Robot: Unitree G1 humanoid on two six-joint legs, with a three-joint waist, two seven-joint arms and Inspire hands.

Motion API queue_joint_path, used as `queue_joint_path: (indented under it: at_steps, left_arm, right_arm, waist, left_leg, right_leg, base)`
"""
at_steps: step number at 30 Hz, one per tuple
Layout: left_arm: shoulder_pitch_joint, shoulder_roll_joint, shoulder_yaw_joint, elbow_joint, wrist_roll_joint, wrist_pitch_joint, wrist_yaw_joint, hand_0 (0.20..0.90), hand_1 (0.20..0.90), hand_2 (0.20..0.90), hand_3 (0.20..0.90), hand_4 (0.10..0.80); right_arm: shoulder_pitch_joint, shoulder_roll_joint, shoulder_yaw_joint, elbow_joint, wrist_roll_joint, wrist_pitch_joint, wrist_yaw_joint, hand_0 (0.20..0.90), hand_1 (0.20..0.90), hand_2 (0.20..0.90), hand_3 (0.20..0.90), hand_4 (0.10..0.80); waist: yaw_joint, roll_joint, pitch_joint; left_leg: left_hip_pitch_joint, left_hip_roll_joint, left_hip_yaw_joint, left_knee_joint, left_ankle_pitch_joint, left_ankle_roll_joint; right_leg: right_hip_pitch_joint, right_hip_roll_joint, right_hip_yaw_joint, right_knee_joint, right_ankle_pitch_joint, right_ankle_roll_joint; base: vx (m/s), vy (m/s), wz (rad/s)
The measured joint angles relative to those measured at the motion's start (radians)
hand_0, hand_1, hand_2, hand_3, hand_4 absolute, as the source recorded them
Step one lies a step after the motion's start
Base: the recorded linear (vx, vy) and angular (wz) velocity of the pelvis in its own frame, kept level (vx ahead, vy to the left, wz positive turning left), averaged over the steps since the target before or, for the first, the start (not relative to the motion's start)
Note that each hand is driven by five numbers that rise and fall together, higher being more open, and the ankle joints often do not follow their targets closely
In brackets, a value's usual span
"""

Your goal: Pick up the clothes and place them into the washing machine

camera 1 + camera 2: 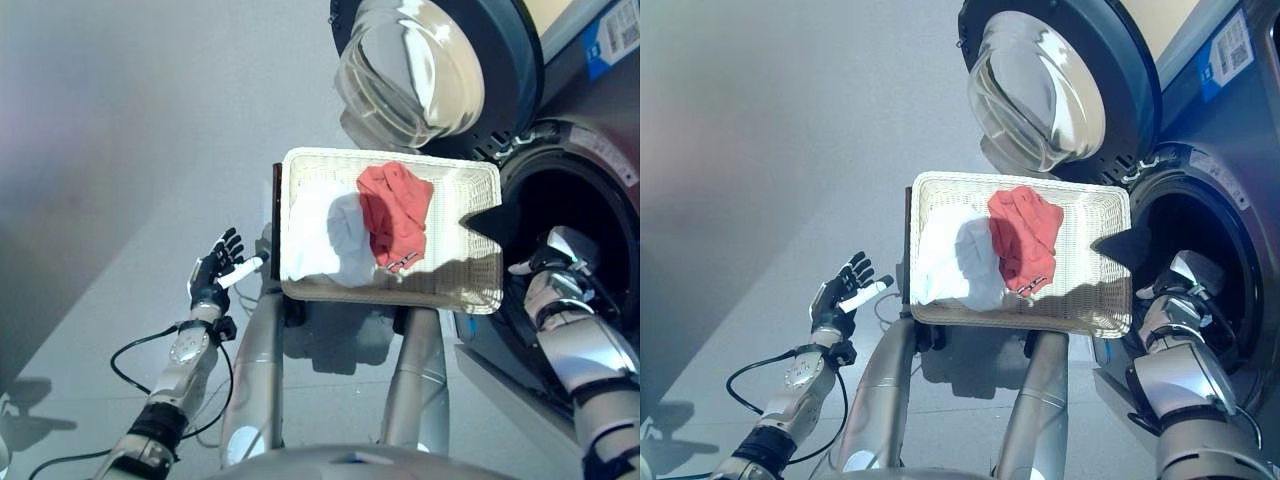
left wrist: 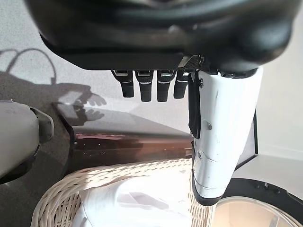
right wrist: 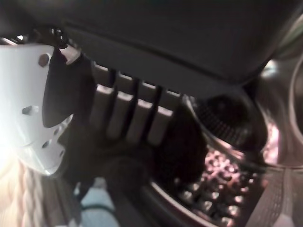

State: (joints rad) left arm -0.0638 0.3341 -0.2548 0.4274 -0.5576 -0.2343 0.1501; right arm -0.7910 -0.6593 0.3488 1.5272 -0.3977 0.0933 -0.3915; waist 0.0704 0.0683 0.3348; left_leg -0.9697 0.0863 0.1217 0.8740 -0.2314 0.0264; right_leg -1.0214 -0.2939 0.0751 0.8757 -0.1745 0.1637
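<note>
**Meanwhile: clothes in the basket, right hand at the drum**

Still lying in the wicker basket [image 1: 470, 180]: a red garment [image 1: 396, 213] crumpled toward the washer side and a white garment [image 1: 320, 238] beside it, touching it, on the side nearer the left hand. Resting on a dark stand [image 2: 142, 139], that basket, right in front of the washing machine [image 1: 590, 190].

Held out just beside the basket's rim, clear of it and of the clothes: left hand [image 1: 212, 272], fingers [image 2: 144, 85] straight and apart, white-covered thumb spread away from them, nothing between them. Past those fingertips in the left wrist view: the stand's dark edge, the basket weave and the white cloth.

Reaching into the machine's dark round opening [image 1: 560, 205]: right hand [image 3: 128, 118], fingers in a straight row side by side, white-covered thumb off to one side, gripping nothing. Just beyond those fingers: the perforated metal drum [image 3: 213, 189].

Swung wide open above the basket: the glass door [image 1: 415, 65].
</note>
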Motion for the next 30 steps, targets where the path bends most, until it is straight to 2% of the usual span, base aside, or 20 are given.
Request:
queue_joint_path:
  at_steps: [9,13,14,15,18,22,26,27,28,29,30]
  left_arm:
    - [0.000,0.000,0.000,-0.005,0.000,0.010,0.001,0.900,0.900,0.900,0.900,0.800]
    - [0.000,-0.001,0.001,-0.009,0.000,0.010,0.002,0.900,0.900,0.900,0.900,0.800]
    - [-0.001,-0.003,0.002,-0.008,0.000,0.010,0.006,0.900,0.900,0.900,0.900,0.800]
    - [0.000,-0.004,0.003,-0.009,0.000,0.010,0.009,0.900,0.900,0.900,0.900,0.800]
    - [0.002,-0.004,0.003,-0.014,0.000,0.010,0.015,0.900,0.900,0.900,0.900,0.800]
    - [0.012,-0.001,0.004,-0.031,-0.001,0.010,0.024,0.900,0.900,0.900,0.900,0.800]
    - [0.019,-0.002,0.004,-0.045,-0.001,0.010,0.024,0.900,0.900,0.900,0.900,0.800]
    - [0.020,-0.002,0.004,-0.046,-0.003,0.010,0.027,0.900,0.900,0.900,0.900,0.800]
    - [0.021,-0.002,0.004,-0.046,-0.004,0.010,0.028,0.900,0.900,0.900,0.900,0.800]
    - [0.021,-0.002,0.003,-0.047,-0.005,0.010,0.028,0.900,0.900,0.900,0.900,0.800]
    - [0.022,-0.001,0.003,-0.047,-0.006,0.010,0.029,0.900,0.900,0.900,0.900,0.800]
  right_arm:
    - [-0.007,0.000,-0.008,-0.001,0.078,-0.006,0.000,0.200,0.200,0.200,0.200,0.300]
    - [-0.006,0.001,-0.119,-0.036,0.197,-0.025,-0.008,0.200,0.200,0.200,0.200,0.300]
    - [-0.002,0.008,-0.193,-0.053,0.295,-0.048,-0.020,0.200,0.200,0.200,0.200,0.300]
    - [-0.006,0.014,-0.223,-0.049,0.368,-0.061,-0.029,0.200,0.200,0.200,0.200,0.300]
    - [-0.011,0.019,-0.284,-0.039,0.539,-0.093,-0.037,0.200,0.200,0.200,0.200,0.300]
    - [-0.014,0.046,-0.421,-0.052,0.827,-0.146,-0.062,0.200,0.200,0.200,0.200,0.300]
    - [-0.017,0.064,-0.459,-0.051,0.996,-0.172,-0.071,0.200,0.200,0.200,0.200,0.300]
    - [-0.017,0.072,-0.459,-0.049,1.019,-0.188,-0.074,0.200,0.200,0.200,0.200,0.300]
    - [-0.015,0.081,-0.484,-0.061,1.056,-0.204,-0.079,0.200,0.200,0.200,0.200,0.300]
    - [-0.022,0.083,-0.506,-0.060,1.102,-0.219,-0.085,0.200,0.200,0.200,0.200,0.300]
    - [-0.024,0.086,-0.544,-0.071,1.158,-0.235,-0.096,0.200,0.200,0.200,0.200,0.300]
  waist:
    - [0.001,0.011,0.002]
    - [-0.003,0.017,0.003]
    - [-0.003,0.018,0.003]
    - [-0.004,0.018,0.003]
    - [-0.002,0.018,0.003]
    - [-0.003,0.019,0.002]
    - [-0.005,0.019,0.001]
    - [-0.006,0.019,0.001]
    - [-0.007,0.019,0.000]
    - [-0.008,0.019,0.000]
    - [-0.006,0.019,-0.004]
  left_leg:
    - [0.000,0.000,0.000,-0.001,-0.001,0.001]
    - [-0.001,0.000,0.000,-0.002,0.009,0.001]
    - [-0.001,0.002,-0.001,-0.004,0.003,-0.004]
    - [-0.001,0.002,-0.003,-0.004,-0.001,0.002]
    - [-0.001,0.003,-0.006,-0.005,-0.001,-0.002]
    - [-0.003,0.004,-0.009,-0.004,0.004,-0.005]
    - [-0.005,0.004,-0.010,-0.004,0.002,-0.004]
    - [-0.005,0.004,-0.011,-0.004,0.001,-0.004]
    - [-0.007,0.004,-0.012,-0.003,0.005,-0.004]
    - [-0.008,0.004,-0.013,-0.002,0.003,-0.005]
    - [-0.013,0.004,-0.013,-0.001,0.005,-0.004]
  right_leg:
    - [0.000,0.000,-0.001,-0.001,0.000,0.000]
    - [-0.001,0.001,0.000,-0.002,0.001,-0.002]
    - [-0.001,0.002,-0.003,-0.002,0.000,-0.003]
    - [-0.001,0.002,-0.007,0.000,-0.004,-0.002]
    - [-0.001,0.004,-0.008,0.001,-0.005,-0.005]
    - [-0.001,0.006,-0.006,0.003,-0.005,-0.012]
    - [-0.003,0.006,-0.008,0.005,-0.006,-0.012]
    - [-0.002,0.006,-0.009,0.006,-0.017,0.002]
    - [-0.003,0.009,-0.007,0.006,-0.007,-0.012]
    - [-0.004,0.008,-0.008,0.007,-0.013,-0.003]
    - [-0.008,0.009,-0.007,0.007,-0.006,-0.013]
  base:
    - [0.000,0.000,0.00]
    - [-0.017,0.000,0.00]
    - [0.031,-0.010,0.00]
    - [0.123,-0.020,0.01]
    - [-0.024,0.001,0.00]
    - [-0.005,0.003,0.00]
    - [0.038,0.003,0.02]
    - [0.000,0.000,0.00]
    - [-0.081,0.019,0.02]
    - [0.000,0.000,0.00]
    - [-0.075,0.019,0.01]
